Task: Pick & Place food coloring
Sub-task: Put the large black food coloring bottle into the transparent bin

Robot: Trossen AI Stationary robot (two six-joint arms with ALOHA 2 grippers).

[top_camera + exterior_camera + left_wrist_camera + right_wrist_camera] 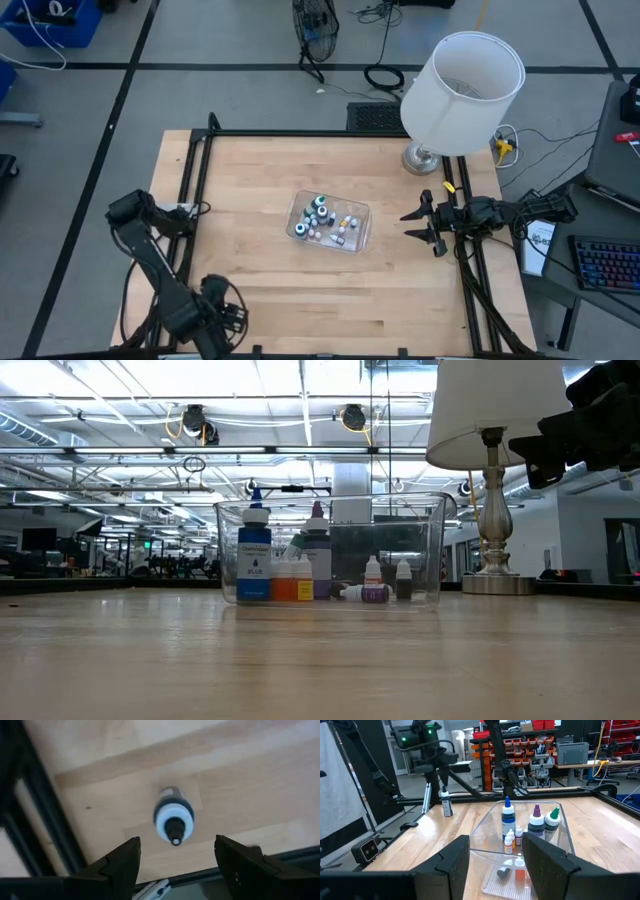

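Here, the left gripper is hanging over the near left corner of the table, at the lower left of the overhead picture, with its two dark fingers spread apart and nothing between them. Directly below that gap, in the left wrist picture's centre, one small bottle is standing upright on the bare wood, seen cap-on, so its long axis is pointing straight up at the camera. It is standing just inside the table's black edge rail, apart from the fingers and not yet touched. The same bottle is showing in the right wrist picture's upper left, alone on the wood beneath the left arm.

The right gripper is waiting at the right of the overhead picture, also open and empty, facing a clear plastic tub in the middle of the table.

The rest of the food coloring bottles are sitting inside that tub, some upright, at least one lying down.

The left arm is by far the nearer to the lone bottle, so a straight descent with fingers either side of it looks like the move ahead.
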